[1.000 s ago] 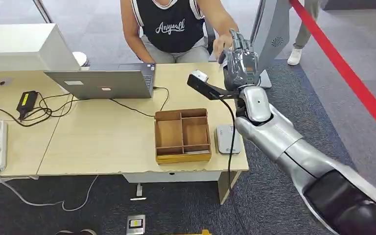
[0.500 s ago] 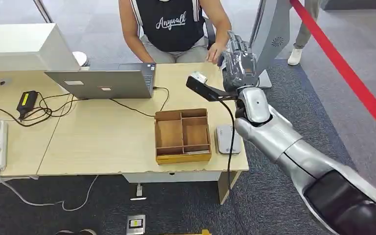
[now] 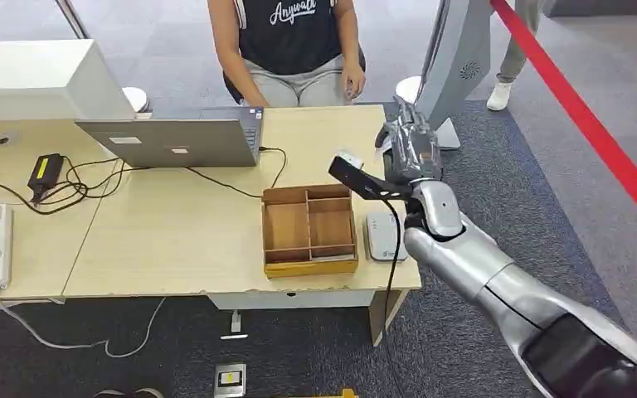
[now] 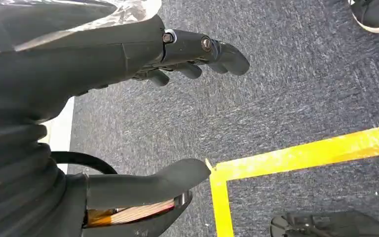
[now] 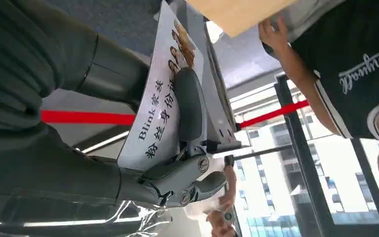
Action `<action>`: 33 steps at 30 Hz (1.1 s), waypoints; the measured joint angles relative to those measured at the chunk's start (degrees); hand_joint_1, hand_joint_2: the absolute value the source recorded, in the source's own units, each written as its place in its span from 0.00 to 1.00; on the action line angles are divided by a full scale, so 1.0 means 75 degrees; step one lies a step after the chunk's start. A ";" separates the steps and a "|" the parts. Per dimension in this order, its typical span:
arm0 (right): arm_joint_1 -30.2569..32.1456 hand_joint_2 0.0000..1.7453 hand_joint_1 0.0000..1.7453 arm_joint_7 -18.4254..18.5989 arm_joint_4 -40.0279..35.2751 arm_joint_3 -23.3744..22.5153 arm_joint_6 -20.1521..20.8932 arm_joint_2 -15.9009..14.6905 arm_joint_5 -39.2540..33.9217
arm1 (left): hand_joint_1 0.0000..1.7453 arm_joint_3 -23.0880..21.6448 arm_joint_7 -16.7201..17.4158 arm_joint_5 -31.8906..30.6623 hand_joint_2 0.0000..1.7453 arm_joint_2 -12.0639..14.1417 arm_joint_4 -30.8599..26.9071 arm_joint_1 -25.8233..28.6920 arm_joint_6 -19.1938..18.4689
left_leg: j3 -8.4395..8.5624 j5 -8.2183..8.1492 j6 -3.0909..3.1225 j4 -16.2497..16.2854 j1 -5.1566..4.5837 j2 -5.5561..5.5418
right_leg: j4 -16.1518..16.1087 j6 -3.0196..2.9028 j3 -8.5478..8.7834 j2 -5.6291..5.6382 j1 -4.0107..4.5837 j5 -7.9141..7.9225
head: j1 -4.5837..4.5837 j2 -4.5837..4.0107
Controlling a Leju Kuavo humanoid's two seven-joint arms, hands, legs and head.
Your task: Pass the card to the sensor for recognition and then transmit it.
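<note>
Right hand (image 3: pixel 409 148) holds card (image 5: pixel 160 96), thumb (image 5: pixel 189 106) pressed across it, raised over desk (image 3: pixel 174 240) corner beyond reader (image 3: pixel 381 235). Left hand (image 4: pixel 128 113) empty, fingers apart, over carpet.

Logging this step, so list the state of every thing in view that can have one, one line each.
right hand: raised near the table's right edge, pinching the card
card: held in the right hand, not on the sensor
sensor: flat on the table, nothing on it
left hand: fingers apart, holding nothing
laptop: open
wooden box: open-topped, large compartments empty
</note>
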 joint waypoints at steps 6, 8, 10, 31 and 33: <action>0.0540 1.00 1.00 -0.0140 0.0009 -0.0061 -0.0131 -0.0084 -0.0359 | 0.00 0.0003 0.0000 0.0099 1.00 -0.0006 0.0000 0.0002 0.0061 | 0.0003 -0.0002 -0.0001 0.0000 0.0004 0.0001 | 0.0000 -0.0003 -0.0002 0.0004 0.0004 -0.0002 | -0.0003 0.0000; 0.0730 1.00 1.00 -0.0192 0.0023 -0.0105 -0.0207 -0.0102 -0.0519 | 0.00 0.0006 -0.0006 0.0114 1.00 -0.0009 0.0000 0.0003 0.0073 | 0.0001 -0.0002 -0.0002 -0.0001 0.0005 0.0001 | 0.0000 -0.0003 -0.0002 0.0004 0.0005 -0.0002 | -0.0003 0.0000; 0.0907 1.00 1.00 -0.0224 0.0053 -0.0149 -0.0294 -0.0117 -0.0618 | 0.00 0.0006 -0.0032 0.0122 1.00 -0.0009 0.0000 0.0006 0.0087 | 0.0001 -0.0002 -0.0002 -0.0001 0.0005 0.0000 | 0.0000 -0.0003 -0.0002 0.0004 0.0005 -0.0002 | -0.0003 0.0000; 0.1445 1.00 1.00 -0.0428 0.0350 -0.0189 -0.0262 -0.0015 -0.1008 | 0.00 0.0015 -0.0058 0.0204 1.00 -0.0015 0.0000 0.0004 0.0134 | -0.0001 -0.0002 -0.0001 -0.0001 0.0005 0.0001 | 0.0000 -0.0003 -0.0002 0.0004 0.0005 -0.0002 | 0.0000 0.0000; 0.1458 1.00 1.00 -0.0446 0.0399 -0.0189 -0.0204 0.0018 -0.1069 | 0.00 0.0015 -0.0058 0.0204 1.00 -0.0015 0.0000 0.0003 0.0137 | -0.0001 -0.0002 -0.0001 -0.0001 0.0004 0.0001 | -0.0001 -0.0003 -0.0002 0.0004 0.0005 -0.0002 | -0.0003 -0.0003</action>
